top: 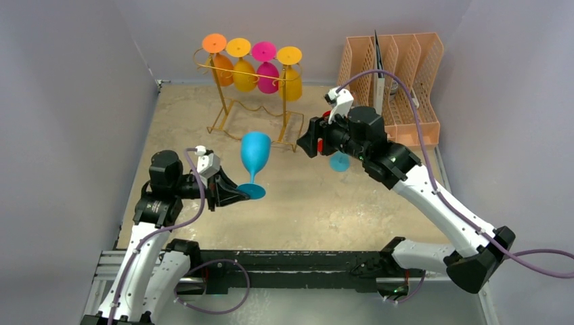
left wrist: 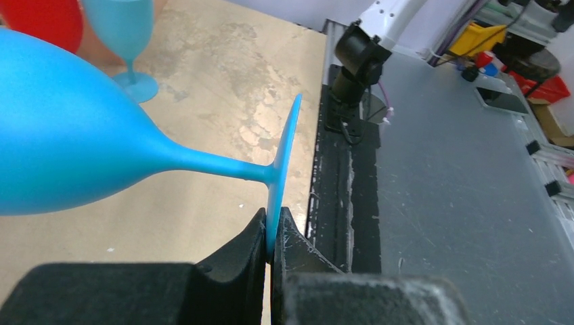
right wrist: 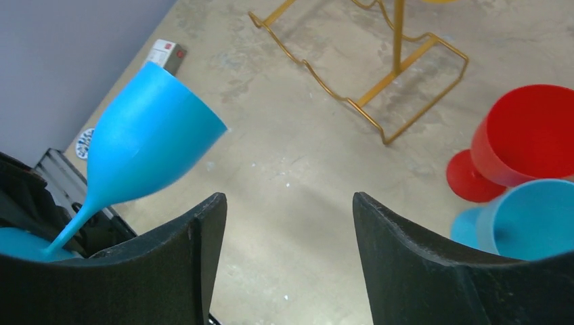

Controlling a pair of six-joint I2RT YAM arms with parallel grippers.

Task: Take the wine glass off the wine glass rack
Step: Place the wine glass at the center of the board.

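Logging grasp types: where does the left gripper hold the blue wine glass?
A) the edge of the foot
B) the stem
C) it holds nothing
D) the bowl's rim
A: the left wrist view shows the left gripper shut on the edge of the foot of the blue wine glass, stem and bowl untouched.

The wine glass (top: 255,154) has a smooth, matt, frosted blue skin that looks like plastic. The wine glass rack (top: 221,95) is thin gold metal wire with a slight shine. The worktop (top: 318,203) is matt, mottled beige and scuffed. The left arm's black fingers (left wrist: 237,261) look like grainy matt plastic. The red glass (right wrist: 535,128) is smooth and satin.
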